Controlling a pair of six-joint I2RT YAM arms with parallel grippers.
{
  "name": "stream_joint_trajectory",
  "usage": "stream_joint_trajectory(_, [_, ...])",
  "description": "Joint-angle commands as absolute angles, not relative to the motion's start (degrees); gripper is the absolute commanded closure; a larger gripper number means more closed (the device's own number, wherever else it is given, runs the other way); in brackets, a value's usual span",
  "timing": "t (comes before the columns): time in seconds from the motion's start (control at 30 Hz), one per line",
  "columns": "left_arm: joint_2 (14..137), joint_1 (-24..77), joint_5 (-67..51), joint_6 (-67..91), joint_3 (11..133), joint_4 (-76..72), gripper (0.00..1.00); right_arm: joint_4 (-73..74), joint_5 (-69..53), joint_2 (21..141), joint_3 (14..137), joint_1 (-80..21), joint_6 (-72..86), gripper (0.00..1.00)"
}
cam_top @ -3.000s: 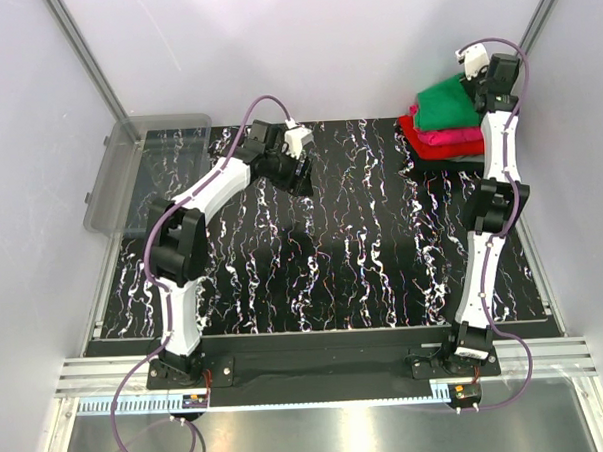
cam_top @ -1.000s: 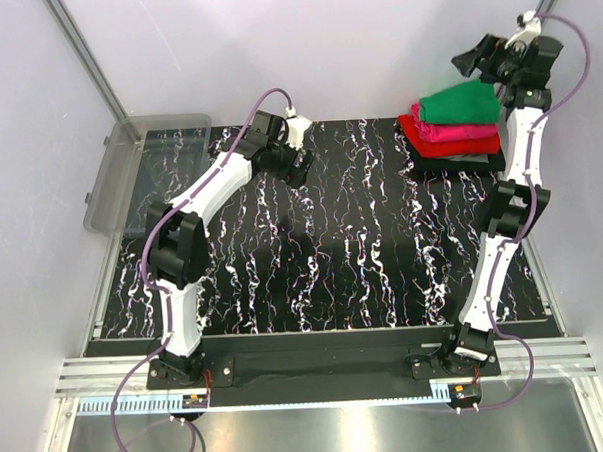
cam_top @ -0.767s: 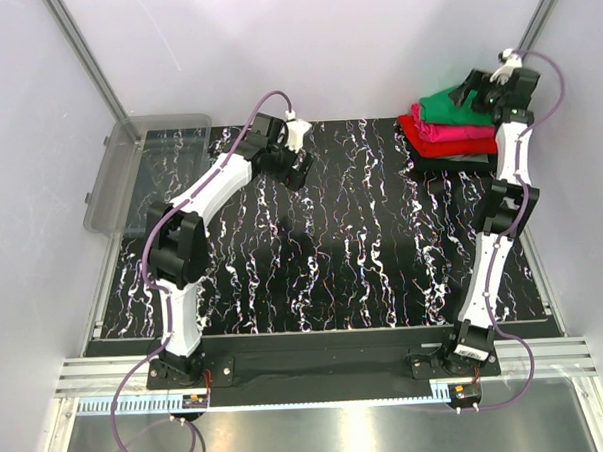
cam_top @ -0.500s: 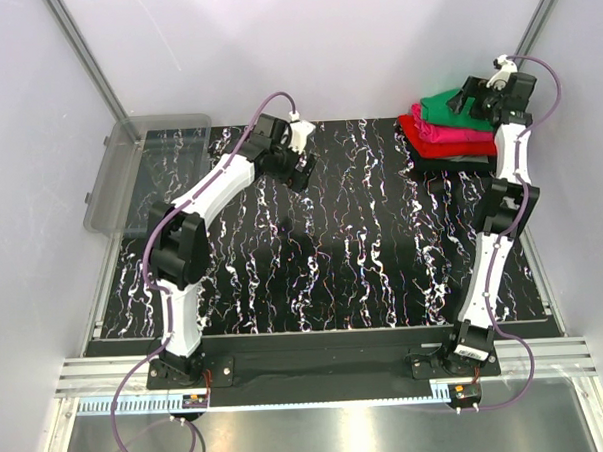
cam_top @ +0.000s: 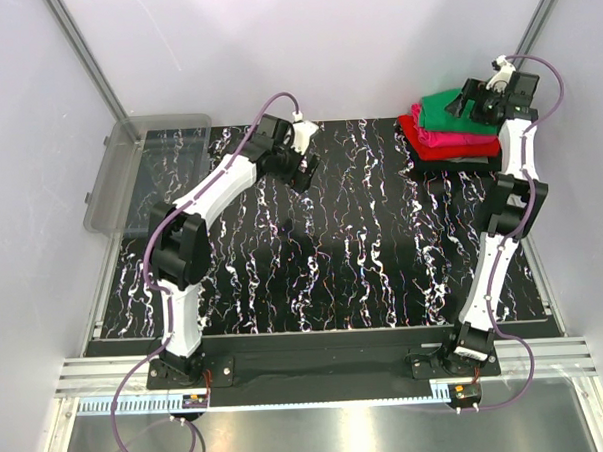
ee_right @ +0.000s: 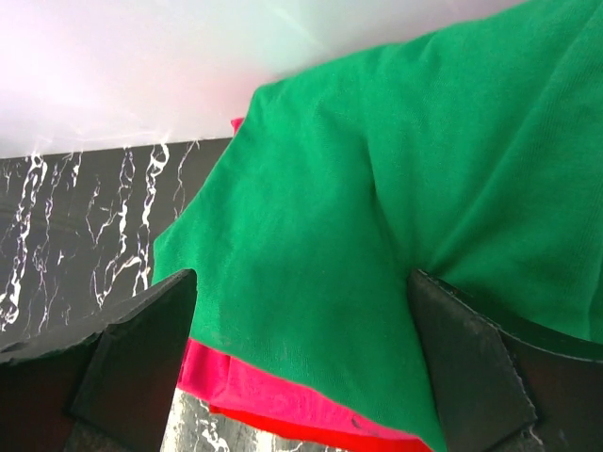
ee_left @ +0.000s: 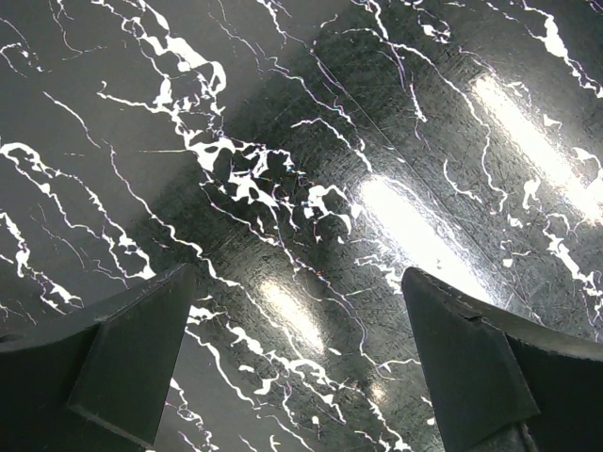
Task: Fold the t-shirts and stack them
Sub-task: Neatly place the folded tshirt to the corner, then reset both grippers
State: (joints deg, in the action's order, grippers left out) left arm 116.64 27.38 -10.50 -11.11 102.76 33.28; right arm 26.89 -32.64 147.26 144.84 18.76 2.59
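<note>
Green shirt [cam_top: 444,108] lying slightly rumpled atop pink shirt [cam_top: 462,136], red shirt [cam_top: 425,145], seemingly black shirt [cam_top: 459,163]; stack sitting far right on table [cam_top: 362,243]. Right gripper [cam_top: 466,97] hovering wide open just over it, gripping nothing. Left gripper [cam_top: 303,170] gaping, carrying nothing, far centre. Stacking looking done; top fold possibly needing tidying.

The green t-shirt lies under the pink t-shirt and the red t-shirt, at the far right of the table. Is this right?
No. The green t-shirt lies on top of the pink t-shirt and the red t-shirt, not under them. The top external view shows this.
</note>
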Motion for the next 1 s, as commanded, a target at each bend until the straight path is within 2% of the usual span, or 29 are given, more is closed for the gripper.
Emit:
stream_joint_trajectory(0.0, [115.4, 26.9, -10.4, -11.7, 103.3, 30.6, 0.01, 30.8, -33.6, 142.6, 142.2, 18.5, 1.6, 0.00])
stream_joint_trajectory(0.37, [113.6, 26.4, -9.2, -11.9, 101.4, 29.9, 0.01, 31.6, -32.9, 141.3, 141.9, 18.5, 0.3, 0.00])
stream_joint_trajectory(0.57, [112.4, 26.2, -0.4, -13.1, 103.6, 27.7, 0.01, 31.2, -30.4, 137.6, 154.2, 17.9, -6.4, 0.00])
stream_joint_trajectory(0.67, [112.0, 25.8, 6.5, -13.6, 105.0, 25.2, 0.01, 30.8, -31.6, 129.9, 147.5, 16.4, -10.1, 0.00])
stream_joint_trajectory(0.77, [112.6, 25.2, 11.1, -13.5, 108.2, 23.8, 0.01, 28.4, -32.7, 121.0, 133.8, 13.6, -13.0, 0.00])
stream_joint_trajectory(0.87, [113.5, 24.3, 11.9, -10.4, 110.3, 23.7, 0.01, 23.4, -33.0, 114.0, 118.5, 11.1, -8.5, 0.00])
stream_joint_trajectory(0.93, [114.0, 24.0, 11.6, -7.7, 110.5, 23.8, 0.01, 19.2, -27.2, 109.8, 106.5, 8.5, -4.9, 0.00])
stream_joint_trajectory(0.97, [114.1, 23.9, 11.3, -7.3, 110.5, 24.0, 0.01, 16.4, -17.1, 108.8, 103.4, 4.9, -2.7, 0.00])
